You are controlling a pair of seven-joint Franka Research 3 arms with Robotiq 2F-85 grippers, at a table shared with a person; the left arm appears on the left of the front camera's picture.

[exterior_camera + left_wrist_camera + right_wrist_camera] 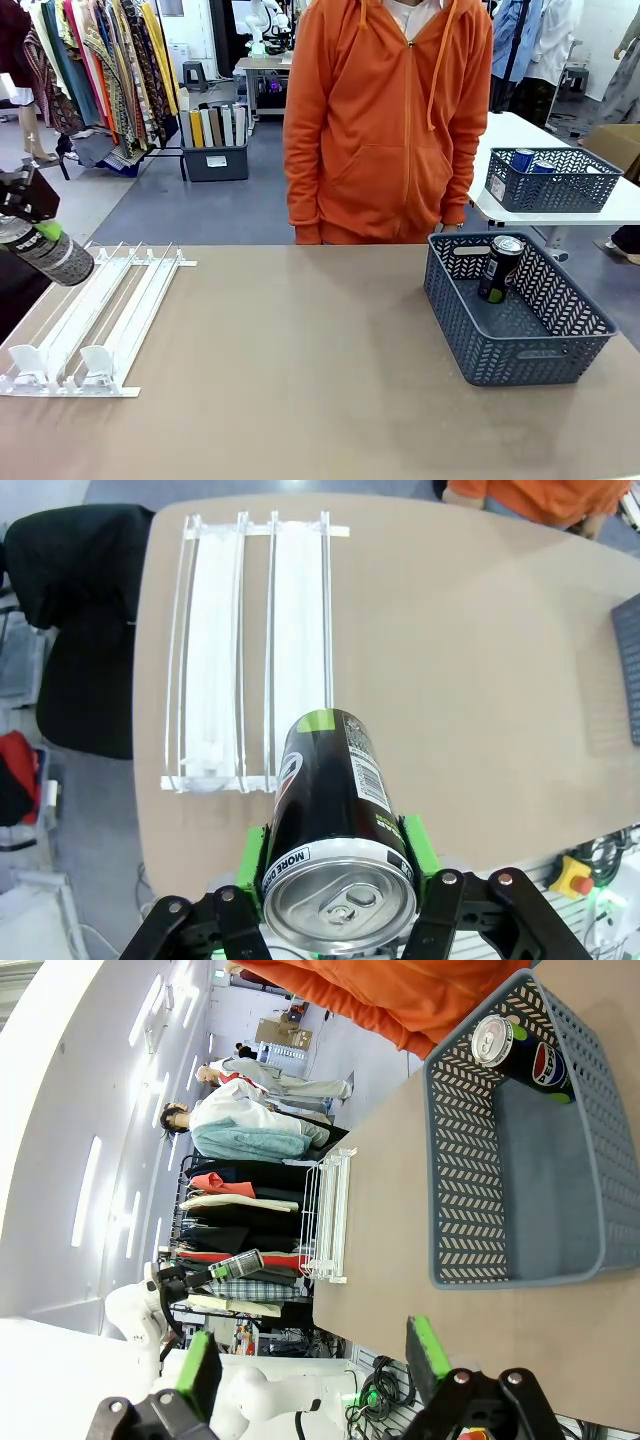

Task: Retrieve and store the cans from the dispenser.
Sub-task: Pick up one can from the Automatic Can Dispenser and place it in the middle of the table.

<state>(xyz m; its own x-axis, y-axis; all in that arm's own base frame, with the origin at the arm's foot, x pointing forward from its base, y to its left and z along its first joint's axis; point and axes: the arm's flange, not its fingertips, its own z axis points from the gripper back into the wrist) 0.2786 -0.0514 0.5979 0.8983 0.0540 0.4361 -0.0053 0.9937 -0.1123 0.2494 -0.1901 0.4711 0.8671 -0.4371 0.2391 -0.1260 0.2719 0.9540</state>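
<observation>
My left gripper (pixel 40 236) hangs at the far left, above the table's edge, shut on a black Pepsi can (pixel 55 256) that lies tilted in its green pads. In the left wrist view the held can (pixel 330 800) shows its silver top toward the camera, clamped in the left gripper (pixel 335 858). Below it the white dispenser (pixel 250 650) lies flat with both lanes bare; the dispenser (pixel 90 310) sits on the table's left side. A second black can (pixel 500 268) stands in the blue-grey basket (pixel 520 355) at the right. My right gripper (pixel 312 1355) is open, off the table's edge.
A person in an orange hoodie (pixel 385 120) stands at the far side. Behind, a white table holds another lattice basket (pixel 552 190) with blue cans. The tabletop (pixel 300 350) between dispenser and basket is bare. The right wrist view shows the basket (pixel 455 1160) with its can (pixel 520 1052).
</observation>
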